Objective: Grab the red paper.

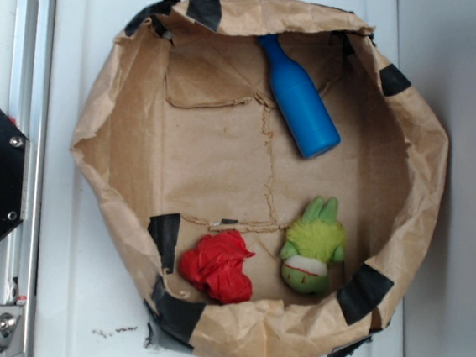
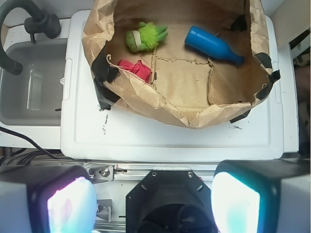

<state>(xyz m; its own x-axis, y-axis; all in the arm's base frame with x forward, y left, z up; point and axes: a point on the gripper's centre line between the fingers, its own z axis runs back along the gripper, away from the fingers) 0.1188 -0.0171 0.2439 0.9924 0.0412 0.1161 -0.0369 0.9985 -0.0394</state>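
Note:
The red paper (image 1: pixel 219 265) is a crumpled bright red wad lying inside the brown paper bag (image 1: pixel 131 147), against its near-left wall. In the wrist view the red paper (image 2: pixel 136 68) is partly hidden behind the bag's folded rim. My gripper (image 2: pixel 154 201) hangs high above the robot's base, well short of the bag, with its two glowing pads wide apart and nothing between them. The gripper does not show in the exterior view.
A fuzzy green plush toy (image 1: pixel 313 246) lies just right of the red wad. A blue bottle (image 1: pixel 300 100) lies at the bag's far side. The bag stands on a white countertop (image 2: pixel 160 138). A sink (image 2: pixel 29 87) with a dark faucet is beside it.

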